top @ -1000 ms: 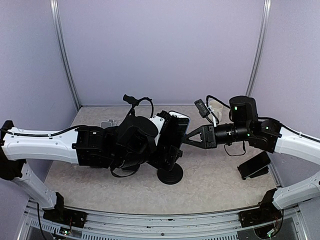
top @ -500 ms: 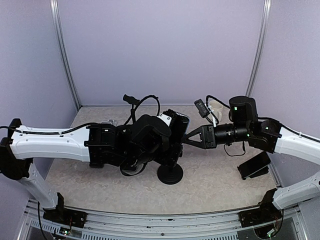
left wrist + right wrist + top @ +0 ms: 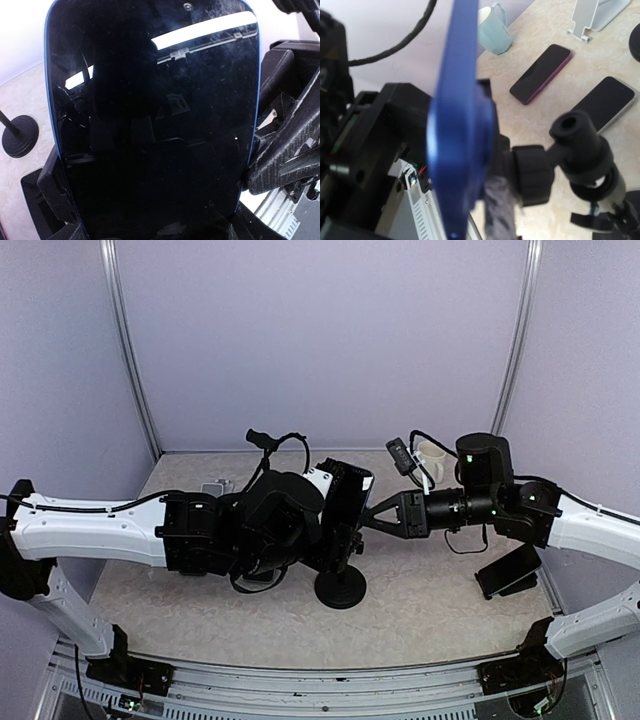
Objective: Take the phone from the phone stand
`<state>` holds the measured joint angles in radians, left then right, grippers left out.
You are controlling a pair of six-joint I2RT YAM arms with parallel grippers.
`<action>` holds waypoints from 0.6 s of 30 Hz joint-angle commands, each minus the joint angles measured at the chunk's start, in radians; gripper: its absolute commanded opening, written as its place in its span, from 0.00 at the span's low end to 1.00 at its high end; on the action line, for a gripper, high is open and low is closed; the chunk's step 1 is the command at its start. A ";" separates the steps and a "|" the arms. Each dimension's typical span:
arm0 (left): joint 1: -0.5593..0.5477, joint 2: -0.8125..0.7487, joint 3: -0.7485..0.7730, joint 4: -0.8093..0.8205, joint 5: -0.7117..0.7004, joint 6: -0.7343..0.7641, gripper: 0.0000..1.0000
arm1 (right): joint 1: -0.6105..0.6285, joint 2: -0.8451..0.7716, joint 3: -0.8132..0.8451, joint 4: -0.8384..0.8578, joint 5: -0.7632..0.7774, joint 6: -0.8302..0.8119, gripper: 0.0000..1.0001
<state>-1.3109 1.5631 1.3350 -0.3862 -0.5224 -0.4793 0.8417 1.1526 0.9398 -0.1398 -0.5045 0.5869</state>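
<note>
The phone (image 3: 350,502) stands upright in the black phone stand, whose round base (image 3: 340,590) rests at mid-table. In the left wrist view the phone's dark screen (image 3: 150,125) with its blue rim fills the frame. My left gripper (image 3: 335,525) straddles it, with fingers (image 3: 280,165) pressed against both long edges. The blue back of the phone (image 3: 460,125) shows edge-on in the right wrist view. My right gripper (image 3: 371,520) is closed around the stand's mount (image 3: 535,175) behind the phone.
A pale mug (image 3: 432,455) sits at the back right, and a black wedge-shaped holder (image 3: 508,570) lies right of the stand. Two other phones (image 3: 540,74) (image 3: 602,102) lie flat on the table near a white stand (image 3: 597,15). A small grey item (image 3: 213,487) lies at the back left.
My left gripper has closed in from wide open until its fingers meet the phone's edges, and the arm shifted slightly. The right arm has barely moved.
</note>
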 commanded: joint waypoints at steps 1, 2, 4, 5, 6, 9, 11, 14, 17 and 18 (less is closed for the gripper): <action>0.099 -0.071 -0.052 -0.028 -0.115 -0.090 0.49 | 0.003 -0.006 0.007 -0.067 -0.021 -0.015 0.00; 0.108 -0.077 -0.057 -0.027 -0.112 -0.095 0.49 | 0.003 -0.004 0.010 -0.072 -0.022 -0.018 0.00; 0.118 -0.091 -0.070 -0.008 -0.095 -0.082 0.47 | 0.003 -0.004 0.015 -0.083 -0.016 -0.024 0.00; 0.118 -0.101 -0.080 0.012 -0.078 -0.069 0.46 | 0.003 -0.005 0.016 -0.087 -0.012 -0.025 0.00; 0.118 -0.117 -0.094 0.042 -0.047 -0.050 0.45 | 0.003 -0.008 0.016 -0.089 -0.008 -0.027 0.00; 0.119 -0.180 -0.167 0.181 0.074 0.010 0.43 | 0.003 -0.005 0.014 -0.084 0.003 -0.027 0.00; 0.122 -0.217 -0.209 0.266 0.164 0.037 0.41 | 0.003 -0.004 0.015 -0.081 0.003 -0.026 0.00; 0.119 -0.229 -0.220 0.312 0.260 0.068 0.38 | 0.002 -0.006 0.008 -0.061 0.011 -0.021 0.00; 0.100 -0.221 -0.224 0.346 0.322 0.101 0.37 | 0.002 0.009 0.021 -0.055 0.013 -0.021 0.00; 0.089 -0.220 -0.225 0.369 0.349 0.106 0.37 | 0.003 0.011 0.025 -0.053 0.018 -0.021 0.00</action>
<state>-1.2308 1.3956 1.1126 -0.1318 -0.1913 -0.4149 0.8509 1.1648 0.9440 -0.1299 -0.5076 0.5652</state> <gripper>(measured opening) 0.734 0.244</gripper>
